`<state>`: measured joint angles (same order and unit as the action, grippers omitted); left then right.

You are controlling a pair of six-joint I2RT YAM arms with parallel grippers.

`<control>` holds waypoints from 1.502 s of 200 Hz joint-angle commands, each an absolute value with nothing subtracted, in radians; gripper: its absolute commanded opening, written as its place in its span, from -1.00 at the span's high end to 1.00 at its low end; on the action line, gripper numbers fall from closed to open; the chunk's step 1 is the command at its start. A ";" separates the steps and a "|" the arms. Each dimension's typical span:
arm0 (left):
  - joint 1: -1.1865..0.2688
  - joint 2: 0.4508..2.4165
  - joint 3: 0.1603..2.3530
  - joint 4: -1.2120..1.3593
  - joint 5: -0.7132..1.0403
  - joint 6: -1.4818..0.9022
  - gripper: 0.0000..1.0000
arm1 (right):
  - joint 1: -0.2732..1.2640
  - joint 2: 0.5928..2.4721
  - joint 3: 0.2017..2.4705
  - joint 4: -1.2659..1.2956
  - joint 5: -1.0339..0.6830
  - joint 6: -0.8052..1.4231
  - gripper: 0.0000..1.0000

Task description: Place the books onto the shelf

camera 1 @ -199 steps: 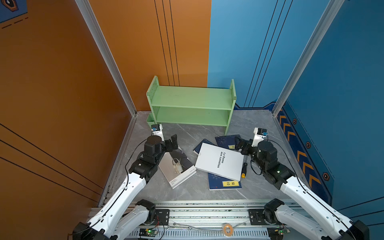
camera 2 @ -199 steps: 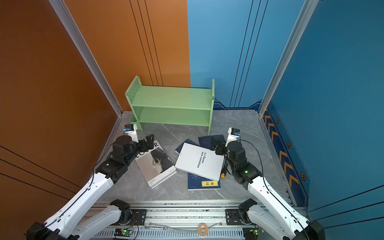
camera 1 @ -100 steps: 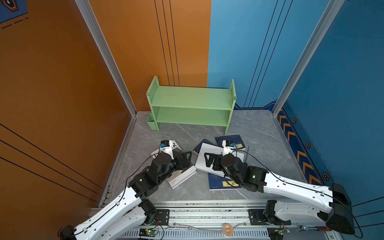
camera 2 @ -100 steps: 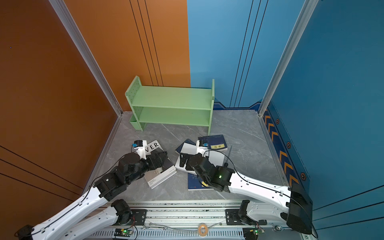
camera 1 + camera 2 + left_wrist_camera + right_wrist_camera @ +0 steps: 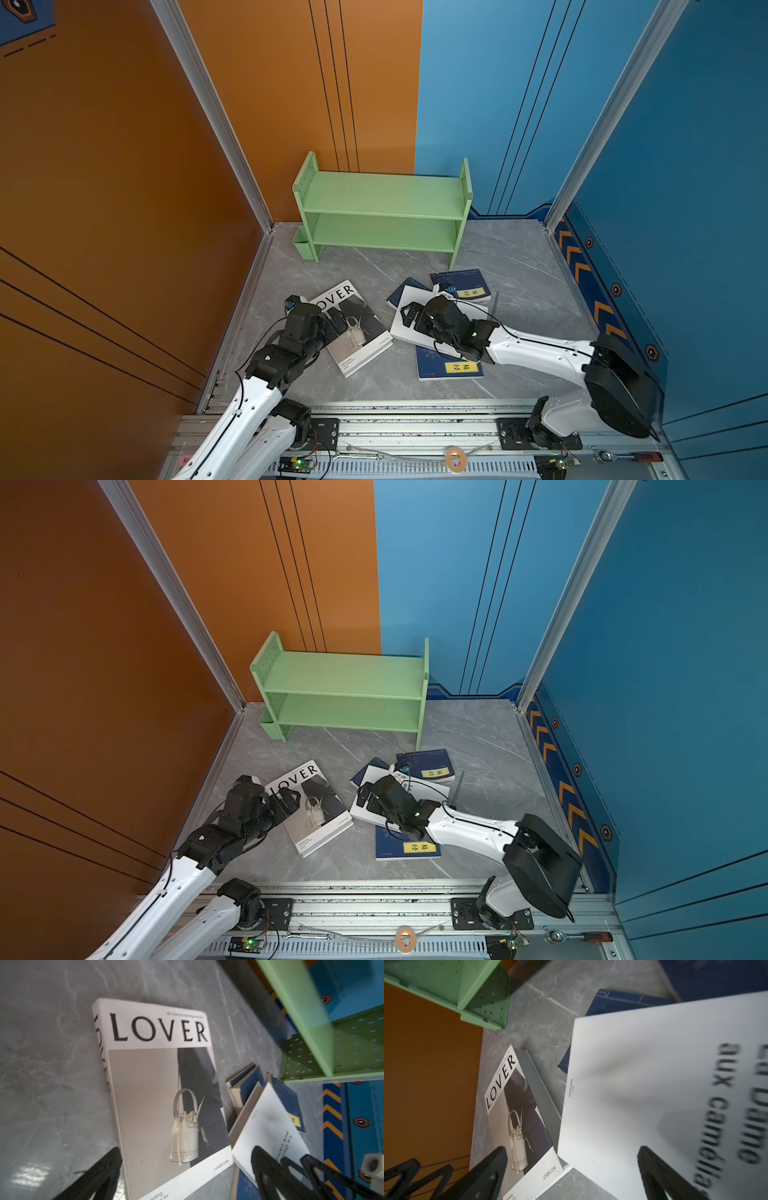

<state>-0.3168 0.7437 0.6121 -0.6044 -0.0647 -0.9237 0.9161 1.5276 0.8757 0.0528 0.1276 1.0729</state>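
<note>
Left pincer (image 5: 337, 319), released, hangs over the LOVER book (image 5: 358, 338); right pincer (image 5: 409, 314), also released, hovers over the white book (image 5: 633, 1084) lying across blue books (image 5: 449, 369) before the green shelf (image 5: 382, 195).

The left hand (image 5: 338, 321) hangs over the near left part of the LOVER book (image 5: 368, 336), which lies flat on the desk (image 5: 519, 266). To the right of that hand, the right hand (image 5: 409, 318) is above the La Dame aux camélias book (image 5: 633, 1084). This book rests on a lower book (image 5: 451, 368), which extends back under the right arm. Beyond the right hand lie a labelled book (image 5: 461, 282) and a partly covered book (image 5: 399, 291). The shelf (image 5: 382, 195) stands farther beyond them, at the rear wall.
</note>
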 commanded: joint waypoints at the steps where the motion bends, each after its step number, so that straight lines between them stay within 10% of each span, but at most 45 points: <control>1: -0.275 0.801 0.623 -0.712 0.016 -0.882 -0.96 | 0.928 1.661 1.039 0.107 0.016 0.964 -1.00; 155: -0.178 0.925 0.422 -0.414 0.173 -0.922 -0.96 | 0.965 2.167 1.564 -0.196 0.034 0.793 -0.88; 300: -0.173 0.823 0.569 -0.149 0.449 -0.951 -0.96 | 0.901 2.208 1.498 0.296 -0.369 1.108 -1.00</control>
<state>-0.1604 0.8501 0.4690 -0.3069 0.2817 -0.9283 0.8639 2.2181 1.5246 0.1150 -0.2371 0.9585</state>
